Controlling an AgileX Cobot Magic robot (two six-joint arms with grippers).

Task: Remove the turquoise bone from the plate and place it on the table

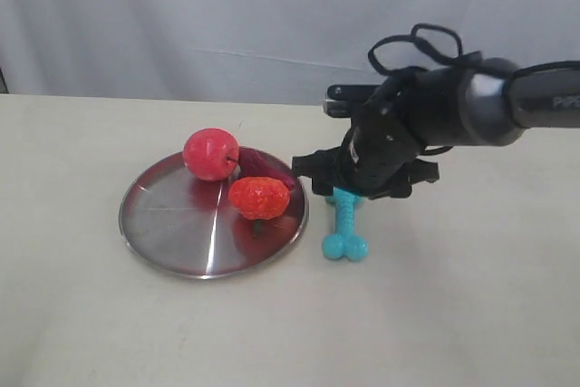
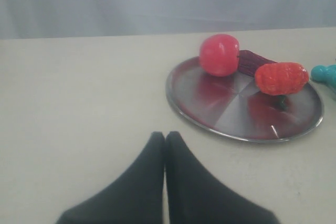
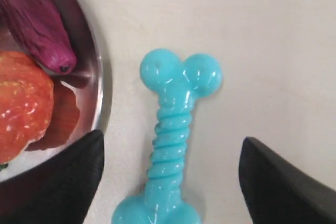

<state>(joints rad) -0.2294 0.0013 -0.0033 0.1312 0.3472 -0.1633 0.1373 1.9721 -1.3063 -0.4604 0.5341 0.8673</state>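
The turquoise bone [image 1: 344,224] lies flat on the beige table [image 1: 453,314], just off the right rim of the silver plate [image 1: 172,233]. My right gripper [image 1: 349,189] hovers over the bone's far end, open. In the right wrist view the bone [image 3: 173,140] lies between the two spread black fingers without touching either, and the plate's rim [image 3: 100,93] runs beside it. My left gripper [image 2: 165,136] is shut and empty, high over bare table, well short of the plate [image 2: 231,114]. One knob of the bone [image 2: 325,73] peeks in past the plate's edge.
On the plate sit a red apple [image 1: 210,153], an orange-red fruit [image 1: 259,198] and a dark purple piece [image 1: 263,162] at the back rim. A white cloth backdrop [image 1: 227,15] rises behind the table. The right arm's cables loop above its wrist.
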